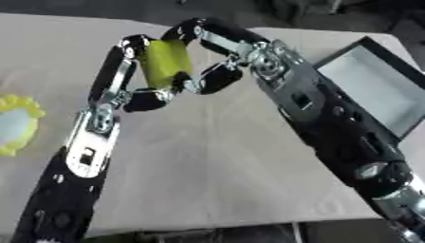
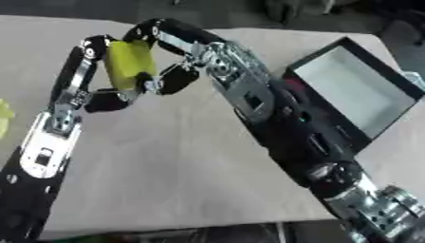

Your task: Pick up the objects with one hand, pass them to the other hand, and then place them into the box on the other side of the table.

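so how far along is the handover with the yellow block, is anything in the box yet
Pickup is done: the yellow block is off the table, held between the left robot hand and the right robot hand, so the handover is in progress. Still left: placing it into the box, which looks empty.

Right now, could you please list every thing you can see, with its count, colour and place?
block: one, yellow-green, above the table's middle, held between both hands.
box: one, black rim with pale inside, right side of the table.
round object: one, yellow scalloped rim with pale centre, left edge of the table.
table: one, beige.
left hand: black and silver, curled round the block.
right hand: black and silver, curled round the block.
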Controlling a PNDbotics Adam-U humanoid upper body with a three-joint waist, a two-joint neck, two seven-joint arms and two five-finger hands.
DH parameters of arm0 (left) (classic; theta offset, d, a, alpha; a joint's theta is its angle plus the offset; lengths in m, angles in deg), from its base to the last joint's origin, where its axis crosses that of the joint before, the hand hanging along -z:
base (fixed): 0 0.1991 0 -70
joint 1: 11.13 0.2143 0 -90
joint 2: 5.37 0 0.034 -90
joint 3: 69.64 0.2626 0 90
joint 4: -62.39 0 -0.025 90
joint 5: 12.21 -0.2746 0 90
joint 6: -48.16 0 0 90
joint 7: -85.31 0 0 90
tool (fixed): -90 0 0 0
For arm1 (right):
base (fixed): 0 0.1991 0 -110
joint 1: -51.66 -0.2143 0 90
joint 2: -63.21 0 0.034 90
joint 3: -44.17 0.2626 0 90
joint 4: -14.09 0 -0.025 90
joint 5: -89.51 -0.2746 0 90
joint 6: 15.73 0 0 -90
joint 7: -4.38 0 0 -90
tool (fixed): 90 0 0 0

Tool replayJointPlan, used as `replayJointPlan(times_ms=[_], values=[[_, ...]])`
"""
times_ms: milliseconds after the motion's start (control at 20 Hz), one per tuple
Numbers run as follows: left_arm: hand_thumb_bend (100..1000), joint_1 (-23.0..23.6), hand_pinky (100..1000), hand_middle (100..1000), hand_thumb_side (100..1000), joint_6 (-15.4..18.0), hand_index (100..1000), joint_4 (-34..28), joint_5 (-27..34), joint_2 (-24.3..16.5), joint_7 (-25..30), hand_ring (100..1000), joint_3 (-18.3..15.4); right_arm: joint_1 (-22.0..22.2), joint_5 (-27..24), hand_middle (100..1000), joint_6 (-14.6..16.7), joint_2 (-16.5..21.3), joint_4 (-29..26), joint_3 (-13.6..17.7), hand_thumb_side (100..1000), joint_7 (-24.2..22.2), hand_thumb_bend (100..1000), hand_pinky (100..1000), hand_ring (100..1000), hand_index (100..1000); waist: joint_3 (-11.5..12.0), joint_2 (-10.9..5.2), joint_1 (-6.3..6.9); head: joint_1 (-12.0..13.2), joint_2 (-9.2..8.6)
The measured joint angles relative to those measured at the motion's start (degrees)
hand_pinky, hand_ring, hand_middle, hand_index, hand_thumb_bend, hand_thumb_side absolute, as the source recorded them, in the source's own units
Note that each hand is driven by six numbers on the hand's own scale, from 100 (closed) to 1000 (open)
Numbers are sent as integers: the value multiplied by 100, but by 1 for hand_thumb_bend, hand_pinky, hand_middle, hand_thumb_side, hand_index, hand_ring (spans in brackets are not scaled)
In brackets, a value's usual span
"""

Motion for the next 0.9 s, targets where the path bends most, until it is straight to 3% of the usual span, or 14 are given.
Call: replayJointPlan(times_ms=[100,200,300,450,700,900], values=[[226,1,663,575,152,-15,729,0,18,1,-20,528,0,7,-81,576,-45,0,0,-14,100,46,100,933,777,643,0,0,2,-11,0],[280,6,678,605,180,-13,757,5,17,3,-18,548,1,6,-145,571,-87,0,-1,-18,100,68,100,933,776,640,0,1,8,-23,0],[414,10,709,686,269,-11,820,23,-11,5,-6,592,3,5,-192,566,-128,0,-3,-14,100,79,100,934,774,637,0,2,11,-30,0],[532,13,718,705,329,-31,841,32,-124,10,60,604,2,6,-257,554,-198,1,-8,-7,100,87,100,932,771,629,0,4,13,-43,0],[616,13,727,713,349,-67,859,32,-349,18,197,616,-1,11,-303,553,-268,11,-21,5,100,78,100,933,771,627,0,6,14,-45,0],[705,13,737,719,440,-118,869,30,-587,45,228,626,-5,14,-335,551,-305,20,-38,9,100,77,100,933,771,626,0,7,14,-44,0]])
